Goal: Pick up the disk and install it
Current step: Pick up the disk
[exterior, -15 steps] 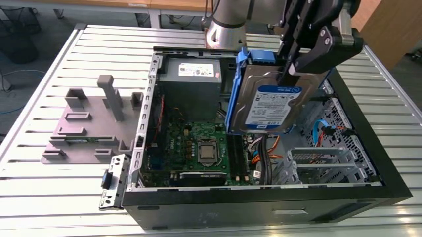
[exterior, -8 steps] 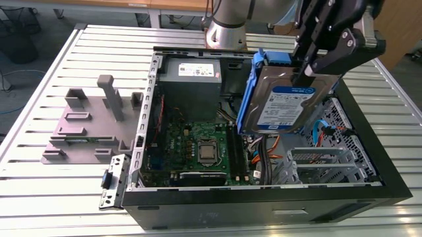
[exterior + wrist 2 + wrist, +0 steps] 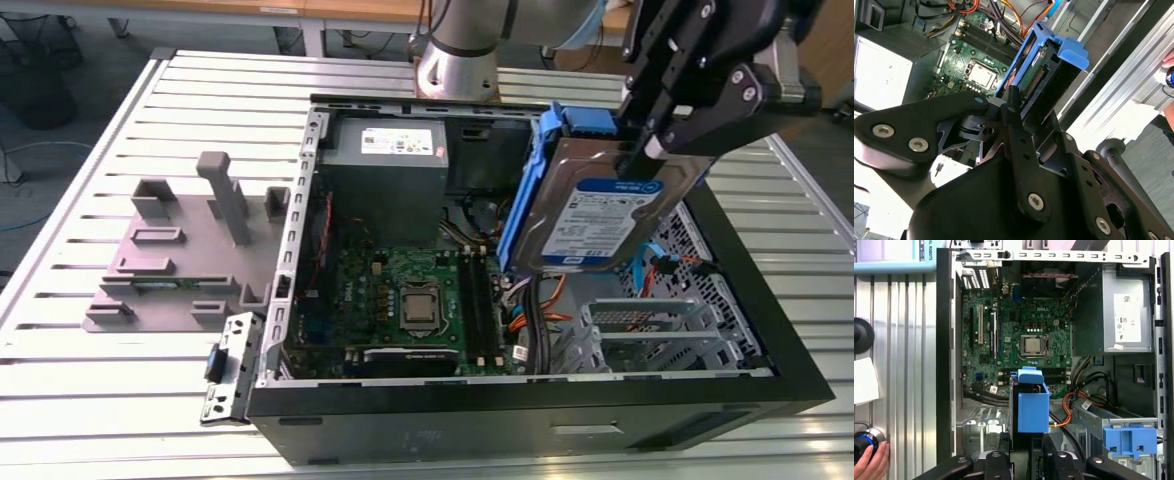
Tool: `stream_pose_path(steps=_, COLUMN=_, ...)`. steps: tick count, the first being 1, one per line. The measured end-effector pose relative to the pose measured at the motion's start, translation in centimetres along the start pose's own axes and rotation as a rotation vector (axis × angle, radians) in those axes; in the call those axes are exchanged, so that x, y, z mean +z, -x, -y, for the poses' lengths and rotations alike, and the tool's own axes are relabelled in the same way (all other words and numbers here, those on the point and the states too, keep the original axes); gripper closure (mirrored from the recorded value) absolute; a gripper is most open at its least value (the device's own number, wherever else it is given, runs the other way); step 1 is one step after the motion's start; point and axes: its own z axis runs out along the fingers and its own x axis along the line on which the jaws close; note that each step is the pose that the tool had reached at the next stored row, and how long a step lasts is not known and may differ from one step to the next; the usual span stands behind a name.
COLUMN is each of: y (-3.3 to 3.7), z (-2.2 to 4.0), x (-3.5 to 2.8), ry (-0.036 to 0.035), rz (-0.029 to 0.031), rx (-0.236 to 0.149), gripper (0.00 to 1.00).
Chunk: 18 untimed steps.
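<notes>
Gripper (image 3: 649, 150) jaws clamped on the disk (image 3: 603, 215), held tilted over the open PC case (image 3: 534, 410). Mobo (image 3: 387, 290) lies inside, twd the exterior view's left.

Was built of matte black angular plates and links at the gripper (image 3: 1004, 101), fastened with round silver screws (image 3: 918, 145). Showed a smooth silver-grey cylindrical arm segment (image 3: 458, 65) with a darker ring.
</notes>
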Motion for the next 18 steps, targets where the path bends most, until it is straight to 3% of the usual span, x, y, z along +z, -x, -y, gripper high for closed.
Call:
stream_pose_path(steps=10, y=-1.11, z=1.17, x=-0.06, ry=0.0000, rz=0.0000, rx=0.000, gripper=0.65)
stream_pose_path(steps=18, y=-2.25, z=1.73, x=-0.10, ry=0.0000, rz=0.0001, rx=0.002, gripper=0.65)
